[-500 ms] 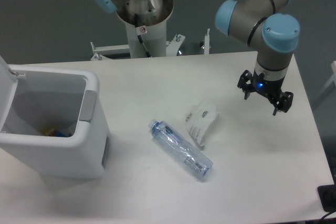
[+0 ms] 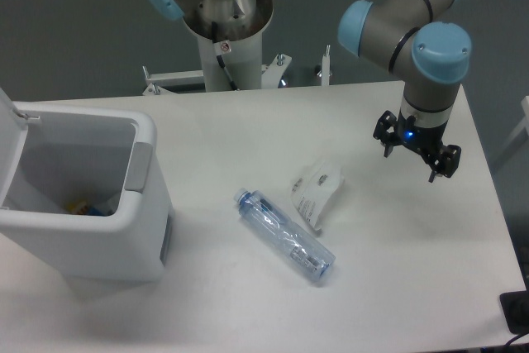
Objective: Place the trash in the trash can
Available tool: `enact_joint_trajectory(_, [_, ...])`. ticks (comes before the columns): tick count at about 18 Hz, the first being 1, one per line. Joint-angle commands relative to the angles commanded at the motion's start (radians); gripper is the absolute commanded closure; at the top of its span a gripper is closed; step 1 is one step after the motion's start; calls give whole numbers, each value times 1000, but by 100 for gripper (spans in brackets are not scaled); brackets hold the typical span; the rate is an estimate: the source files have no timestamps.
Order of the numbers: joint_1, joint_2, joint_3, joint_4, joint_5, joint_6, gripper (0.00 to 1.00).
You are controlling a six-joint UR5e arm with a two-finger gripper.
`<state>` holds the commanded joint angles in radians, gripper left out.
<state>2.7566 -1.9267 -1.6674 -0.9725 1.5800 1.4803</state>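
The silver-grey tubular robot arm with light blue round joint caps [image 2: 413, 22] is showing smooth metal links between bulky cylindrical joints. Above the black two-finger gripper [image 2: 417, 153], a grey wrist cylinder [image 2: 428, 109] is carrying a black band, and a small blue light [image 2: 410, 133] is glowing just over the fingers. A black cable [image 2: 225, 59] is running down the grey flared mounting column [image 2: 227, 26].

No text can be read. The wrapper [image 2: 317, 192], near the counter's middle, carries small dark print too blurred to make out, and the bottle [image 2: 283, 236] beside it has a blue-tinted label, likewise illegible.
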Motion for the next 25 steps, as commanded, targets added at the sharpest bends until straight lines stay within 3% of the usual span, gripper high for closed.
enact_joint_trajectory(5, [-8, 0, -11, 0, 0, -6, 0])
enact_joint_trajectory(9, [-23, 15, -101, 110, -3, -67, 0])
enact_joint_trajectory(16, [-60, 31, -155, 114, -24, -81, 0])
enact_joint_trajectory(22, [-104, 41, -273, 115, -23, -66, 0])
enact_joint_trajectory(25, [-106, 41, -285, 115, -23, -64, 0])
